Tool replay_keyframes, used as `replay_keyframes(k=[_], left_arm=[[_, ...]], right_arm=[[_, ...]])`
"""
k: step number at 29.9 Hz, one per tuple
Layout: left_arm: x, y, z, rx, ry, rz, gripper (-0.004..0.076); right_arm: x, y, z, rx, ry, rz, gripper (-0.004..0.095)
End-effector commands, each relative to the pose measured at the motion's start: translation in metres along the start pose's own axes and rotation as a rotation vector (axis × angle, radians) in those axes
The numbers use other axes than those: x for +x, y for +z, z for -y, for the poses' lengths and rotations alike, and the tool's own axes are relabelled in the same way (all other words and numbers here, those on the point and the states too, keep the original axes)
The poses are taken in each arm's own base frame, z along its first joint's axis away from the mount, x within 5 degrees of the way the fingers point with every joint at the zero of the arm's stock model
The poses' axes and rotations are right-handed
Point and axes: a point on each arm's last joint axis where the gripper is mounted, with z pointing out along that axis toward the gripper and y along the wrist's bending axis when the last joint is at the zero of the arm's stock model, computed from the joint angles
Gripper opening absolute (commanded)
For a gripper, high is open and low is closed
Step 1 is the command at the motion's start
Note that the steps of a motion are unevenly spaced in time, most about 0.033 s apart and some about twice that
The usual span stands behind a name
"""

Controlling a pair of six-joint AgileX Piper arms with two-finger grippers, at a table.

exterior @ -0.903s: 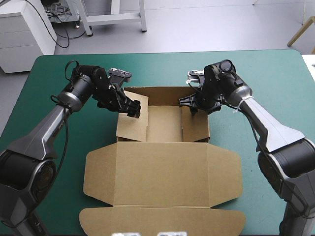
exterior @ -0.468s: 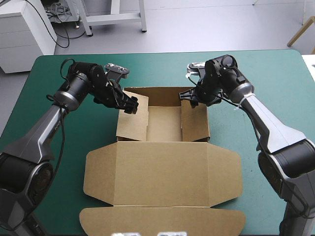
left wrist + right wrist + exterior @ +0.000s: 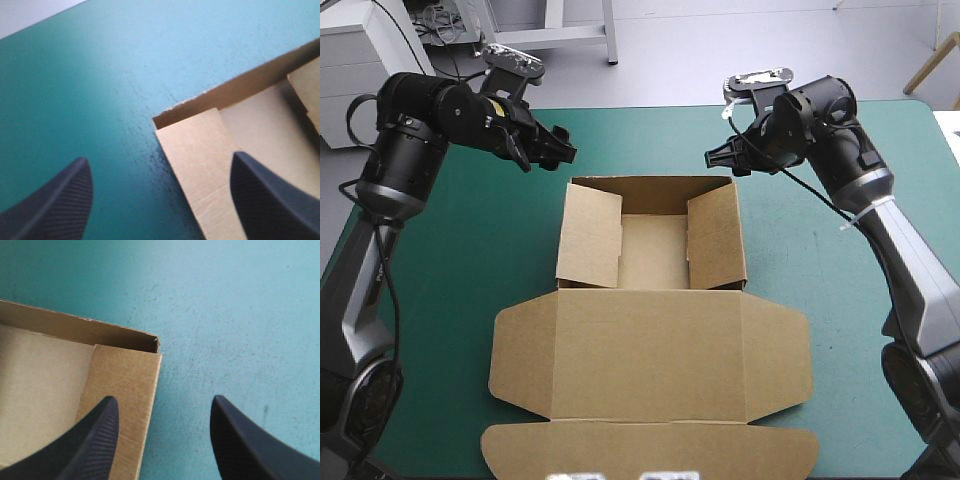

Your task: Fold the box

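The brown box of cut corrugated board (image 3: 650, 330) lies mid-table on the teal-green table cover (image 3: 450, 250), with its long axis running far to near. Its open tray (image 3: 652, 250) is at the far end and the flat lid panel (image 3: 650, 355) is toward the robot. The two side flaps (image 3: 588, 238) stand inside the tray, leaning inward. The left gripper (image 3: 552, 147) hangs just beyond the tray's far-left corner with its black fingers (image 3: 60, 200) spread wide and nothing in them. The right gripper (image 3: 718, 160) mirrors it beyond the far-right corner, also spread and empty. So the box lies toward the robot from both tools, and neither arm is clearly nearer. In the left wrist view (image 3: 159, 157) the corner sits ahead between the fingers, closer to one of them; the right wrist view (image 3: 162, 397) shows the same. Whether the next move means coming back in toward the tray walls, for either gripper, I cannot tell. How high the grippers are above the board is hard to judge. I cannot tell whether the flaps are tucked or just leaning. Each wrist view catches only one corner, and the lid's nearest edge is cut off.
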Motion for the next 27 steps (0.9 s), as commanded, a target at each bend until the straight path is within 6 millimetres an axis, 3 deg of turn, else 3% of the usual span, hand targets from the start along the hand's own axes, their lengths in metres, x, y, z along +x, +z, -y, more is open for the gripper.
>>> replay_keyframes(k=[1,4,6,10,14,27], left_arm=[[0.004,-0.056,-0.003,-0.064,-0.01,0.077,0.0339],[0.011,-0.078,-0.003,-0.073,-0.001,0.114,0.0081],[0.018,-0.093,-0.001,-0.076,0.016,0.134,-0.0005],[0.034,-0.113,0.0,-0.084,0.03,0.145,-0.001],[0.057,-0.119,0.0,-0.105,0.038,0.111,-0.001],[0.157,-0.107,0.006,-0.112,0.046,-0.078,-0.001]], right_arm=[[-0.006,-0.037,0.006,-0.005,0.026,0.123,0.0509],[-0.004,-0.033,0.005,-0.02,0.043,0.105,0.0509],[-0.001,-0.025,0.004,-0.021,0.042,0.077,0.0509],[0.01,-0.005,0.001,-0.033,0.054,-0.001,0.0509],[0.021,0.021,-0.005,-0.06,0.065,-0.093,0.0509],[0.034,0.085,-0.016,-0.088,0.085,-0.265,0.0499]])
